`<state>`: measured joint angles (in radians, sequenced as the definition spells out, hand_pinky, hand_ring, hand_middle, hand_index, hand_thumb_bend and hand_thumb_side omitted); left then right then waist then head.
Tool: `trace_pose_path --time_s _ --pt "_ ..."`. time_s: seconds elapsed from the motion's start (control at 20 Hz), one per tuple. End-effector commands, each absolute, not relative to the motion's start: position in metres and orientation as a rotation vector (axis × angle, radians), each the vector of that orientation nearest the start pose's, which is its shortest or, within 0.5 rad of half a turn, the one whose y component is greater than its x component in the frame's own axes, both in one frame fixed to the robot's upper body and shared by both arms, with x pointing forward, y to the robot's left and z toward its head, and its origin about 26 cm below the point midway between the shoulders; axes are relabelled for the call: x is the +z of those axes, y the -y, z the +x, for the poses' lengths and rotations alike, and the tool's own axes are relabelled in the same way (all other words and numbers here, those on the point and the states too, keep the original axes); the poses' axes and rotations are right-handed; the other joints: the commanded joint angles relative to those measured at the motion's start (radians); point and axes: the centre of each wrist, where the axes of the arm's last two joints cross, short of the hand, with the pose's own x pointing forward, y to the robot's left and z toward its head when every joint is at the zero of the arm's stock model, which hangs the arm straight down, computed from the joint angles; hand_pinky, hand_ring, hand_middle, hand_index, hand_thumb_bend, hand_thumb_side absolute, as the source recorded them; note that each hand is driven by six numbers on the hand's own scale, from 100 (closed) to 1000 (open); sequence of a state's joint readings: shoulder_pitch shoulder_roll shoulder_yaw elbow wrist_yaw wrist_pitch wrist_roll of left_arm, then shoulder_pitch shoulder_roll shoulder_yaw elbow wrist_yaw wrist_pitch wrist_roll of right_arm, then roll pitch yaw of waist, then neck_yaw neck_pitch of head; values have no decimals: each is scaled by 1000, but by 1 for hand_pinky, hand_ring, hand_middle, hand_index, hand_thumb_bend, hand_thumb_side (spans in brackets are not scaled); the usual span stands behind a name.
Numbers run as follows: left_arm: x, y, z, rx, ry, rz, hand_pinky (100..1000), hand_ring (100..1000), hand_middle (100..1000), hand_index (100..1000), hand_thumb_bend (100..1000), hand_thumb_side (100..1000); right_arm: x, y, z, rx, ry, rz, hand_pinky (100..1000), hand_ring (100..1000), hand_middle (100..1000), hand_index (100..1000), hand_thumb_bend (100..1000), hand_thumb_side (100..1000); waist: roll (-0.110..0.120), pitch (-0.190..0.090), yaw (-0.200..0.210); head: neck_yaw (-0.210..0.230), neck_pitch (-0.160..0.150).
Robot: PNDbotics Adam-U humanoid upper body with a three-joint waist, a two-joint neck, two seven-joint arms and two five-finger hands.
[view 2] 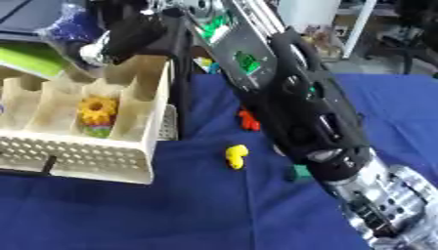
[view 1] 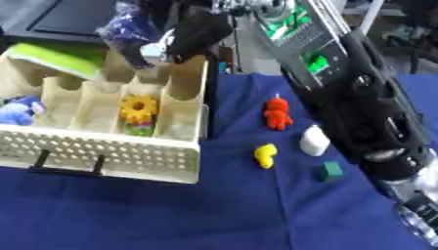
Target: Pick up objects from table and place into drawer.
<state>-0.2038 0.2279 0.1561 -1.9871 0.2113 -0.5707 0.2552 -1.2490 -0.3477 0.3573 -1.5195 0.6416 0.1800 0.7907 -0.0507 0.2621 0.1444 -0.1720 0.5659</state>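
My right arm [view 1: 359, 97] stretches from the lower right up to the back of the cream drawer [view 1: 111, 156]. Its hand [view 1: 195, 33] hovers above the drawer's rear compartments, with its fingers curled on a purple object [view 1: 128, 25]. On the blue cloth to the right of the drawer lie a red figure [view 1: 276, 113], a white piece [view 1: 314, 140], a yellow piece [view 1: 266, 155] and a small green block [view 1: 332, 171]. Inside the drawer are a yellow flower toy [view 1: 140, 108], a blue plush [view 1: 17, 111] and a green flat item [view 1: 55, 56]. My left hand does not show.
The drawer has a perforated front wall with a dark handle [view 1: 68, 168] and cardboard dividers. The blue cloth [view 1: 214, 215] covers the table in front of it. The arm lies over the right part of the cloth, close beside the white piece and green block.
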Motion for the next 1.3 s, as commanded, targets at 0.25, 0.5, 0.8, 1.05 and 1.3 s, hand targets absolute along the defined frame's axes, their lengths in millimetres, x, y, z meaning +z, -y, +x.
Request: trace_pose_path --time_s 0.25,0.5,0.8,1.05,1.3 --pt "178 -293 289 -373 -3462 -82 441 645 642 850 266 1000 400 97 363 1781 1803 -697 693 776 604 761 476 580 10 -15 -1 -1 -9" --pt "178 -294 289 -374 -3463 -85 440 645 642 850 266 1000 404 104 359 1751 1834 -711 689 767 587 742 463 586 15 -17 -5 0 -12" --pt "177 -295 288 -379 -3460 -96 441 645 642 850 265 1000 415 127 344 1659 1936 -733 682 753 570 736 457 585 18 -17 -16 10 -15" --pt "177 -296 288 -384 -3455 -108 441 645 642 850 264 1000 417 153 320 1583 2029 -741 676 745 564 732 449 577 22 -14 -25 24 -19" --pt "177 -296 288 -391 -3450 -119 441 644 643 850 266 1000 411 177 297 1502 2086 -745 669 734 558 741 442 565 30 -11 -33 32 -24"
